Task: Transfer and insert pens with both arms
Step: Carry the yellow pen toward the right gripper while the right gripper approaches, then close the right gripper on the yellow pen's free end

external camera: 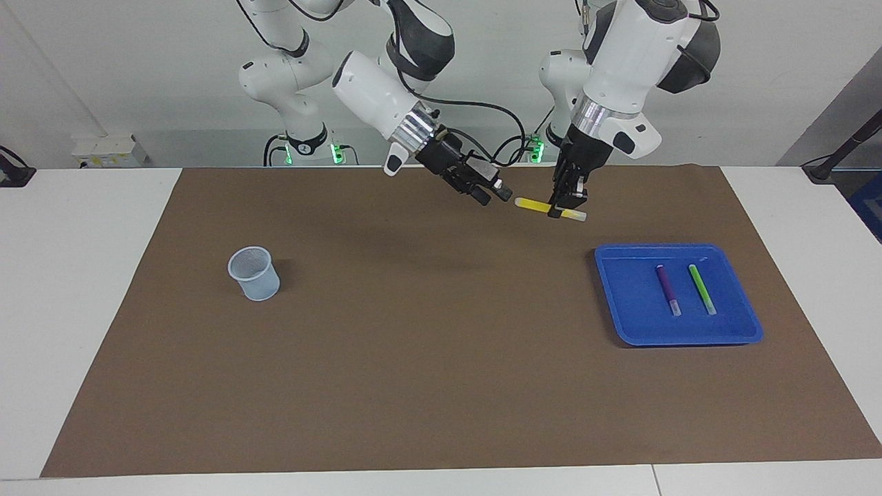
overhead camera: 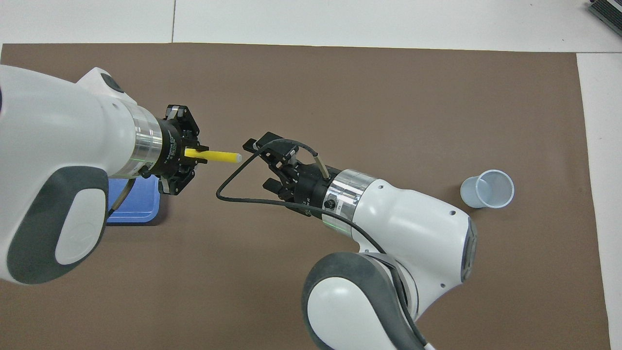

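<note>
Facing view: the yellow pen (external camera: 539, 205) is held level, clamped near its capped end by the closed left gripper (external camera: 566, 209) above the brown mat (external camera: 427, 358), while the right gripper (external camera: 497, 195) is poised just beside the pen's free tip with its jaws spread wide and empty. For a clean handover, the free end is best centred between the right gripper's fingers and gripped firmly before the left gripper's hold is released. The purple pen (external camera: 667, 289) and green pen (external camera: 702, 288) lie in the blue tray (external camera: 620, 303) toward the left arm's end; the cup (external camera: 254, 273) stands well apart from both grippers.
</note>
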Robot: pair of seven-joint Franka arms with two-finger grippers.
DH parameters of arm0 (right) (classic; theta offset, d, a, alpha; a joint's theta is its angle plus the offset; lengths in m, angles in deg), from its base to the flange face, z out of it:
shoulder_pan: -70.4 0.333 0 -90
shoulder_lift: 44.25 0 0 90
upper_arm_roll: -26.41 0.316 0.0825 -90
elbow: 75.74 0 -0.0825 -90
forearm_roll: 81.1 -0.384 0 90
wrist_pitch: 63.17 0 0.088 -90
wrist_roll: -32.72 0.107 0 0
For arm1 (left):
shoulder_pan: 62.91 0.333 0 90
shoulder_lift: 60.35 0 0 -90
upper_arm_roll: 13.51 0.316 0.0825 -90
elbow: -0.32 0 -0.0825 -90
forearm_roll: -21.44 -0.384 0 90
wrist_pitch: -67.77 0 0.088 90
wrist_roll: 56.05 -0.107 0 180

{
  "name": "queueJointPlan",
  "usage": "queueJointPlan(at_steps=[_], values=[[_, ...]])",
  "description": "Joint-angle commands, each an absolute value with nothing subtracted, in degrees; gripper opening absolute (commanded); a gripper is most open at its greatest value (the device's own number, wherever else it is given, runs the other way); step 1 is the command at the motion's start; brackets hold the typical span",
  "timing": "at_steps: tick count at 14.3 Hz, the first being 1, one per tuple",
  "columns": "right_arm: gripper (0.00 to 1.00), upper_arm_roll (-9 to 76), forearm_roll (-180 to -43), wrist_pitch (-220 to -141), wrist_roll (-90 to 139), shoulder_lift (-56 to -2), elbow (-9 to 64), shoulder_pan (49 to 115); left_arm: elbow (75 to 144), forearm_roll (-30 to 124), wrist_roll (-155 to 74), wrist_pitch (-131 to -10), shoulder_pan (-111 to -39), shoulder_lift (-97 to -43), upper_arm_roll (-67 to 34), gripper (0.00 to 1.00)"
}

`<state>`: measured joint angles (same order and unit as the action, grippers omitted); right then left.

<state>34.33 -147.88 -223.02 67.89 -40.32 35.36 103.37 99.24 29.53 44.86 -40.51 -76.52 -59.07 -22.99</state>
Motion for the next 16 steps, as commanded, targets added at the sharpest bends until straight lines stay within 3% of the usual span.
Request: queueJointPlan(at_steps=[1,6,10,14,16], values=[[0.97,34.3,-149.3,-223.0,68.1,-39.5,33.6,104.2,102.9,29.9,47.1,-40.2,-78.1,-56.2,-22.2,0.00],[0.67,34.4,-149.2,-223.1,68.8,-38.8,32.6,105.2,104.0,29.9,47.0,-40.2,-78.4,-55.1,-22.2,0.00],[0.65,34.4,-149.1,-223.2,68.1,-38.1,32.6,105.1,104.1,29.9,46.6,-39.9,-78.3,-54.6,-22.2,0.00],[0.44,34.4,-149.1,-224.5,68.3,-37.9,32.5,105.3,104.1,29.9,46.5,-39.6,-78.2,-54.4,-22.2,0.00],[0.42,34.4,-149.2,-224.7,68.4,-37.9,32.5,105.3,104.2,29.9,46.5,-39.6,-78.3,-54.3,-22.2,0.00]])
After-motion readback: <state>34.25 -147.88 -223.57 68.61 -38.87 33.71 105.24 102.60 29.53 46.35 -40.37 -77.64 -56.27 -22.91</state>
